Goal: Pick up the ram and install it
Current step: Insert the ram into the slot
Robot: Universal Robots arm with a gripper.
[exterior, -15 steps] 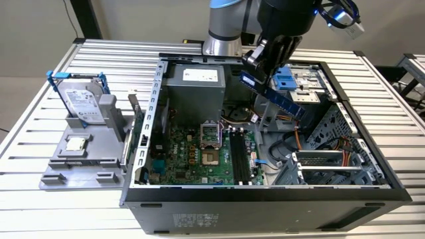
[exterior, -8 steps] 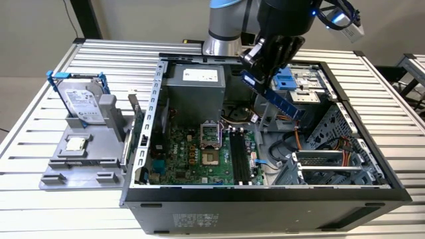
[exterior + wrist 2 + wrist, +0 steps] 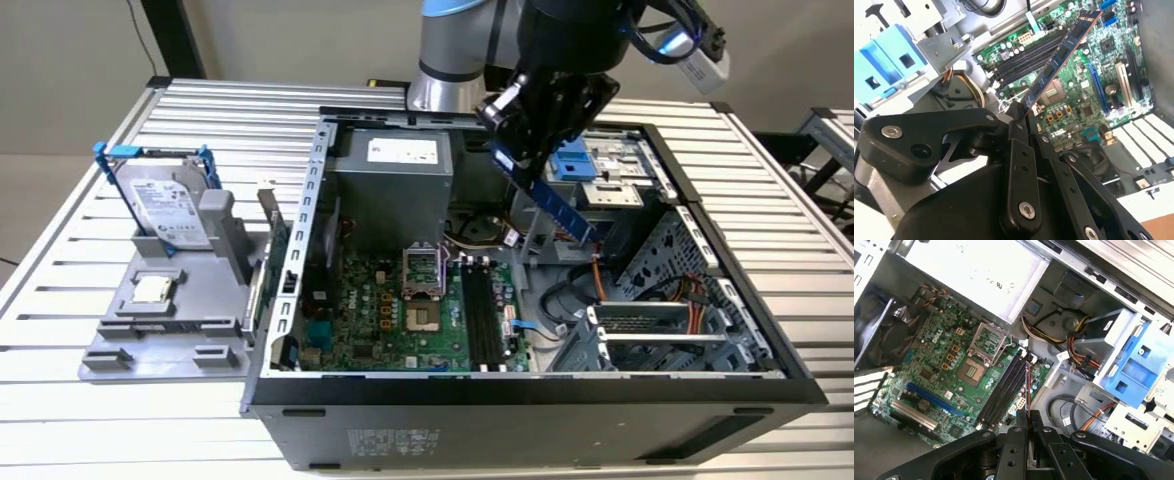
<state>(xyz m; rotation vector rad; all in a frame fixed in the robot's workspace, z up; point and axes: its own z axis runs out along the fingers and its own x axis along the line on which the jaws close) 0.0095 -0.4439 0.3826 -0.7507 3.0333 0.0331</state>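
My gripper (image 3: 518, 148) hangs over the open computer case (image 3: 307, 250), shut on one end of the ram (image 3: 561, 205). The ram is a long narrow board with a row of black chips. It slants down from the fingers toward the exterior view's right, above the motherboard. In the second wrist view the ram (image 3: 1061, 57) sticks out from the black fingers (image 3: 1019, 145) over the green motherboard (image 3: 1094, 65). In the first wrist view the ram (image 3: 1027, 385) is edge-on, beside the black memory slots (image 3: 1001, 390). The slots (image 3: 483, 315) lie below the stick, apart from it.
A grey fixture (image 3: 160, 330) at the exterior view's left holds a silver hard drive with a blue bracket (image 3: 167, 200) and a small square processor chip (image 3: 151, 290). Inside the case are the power supply (image 3: 394, 170), an open processor socket (image 3: 424, 290), cables (image 3: 594, 290) and a blue drive bracket (image 3: 571, 160).
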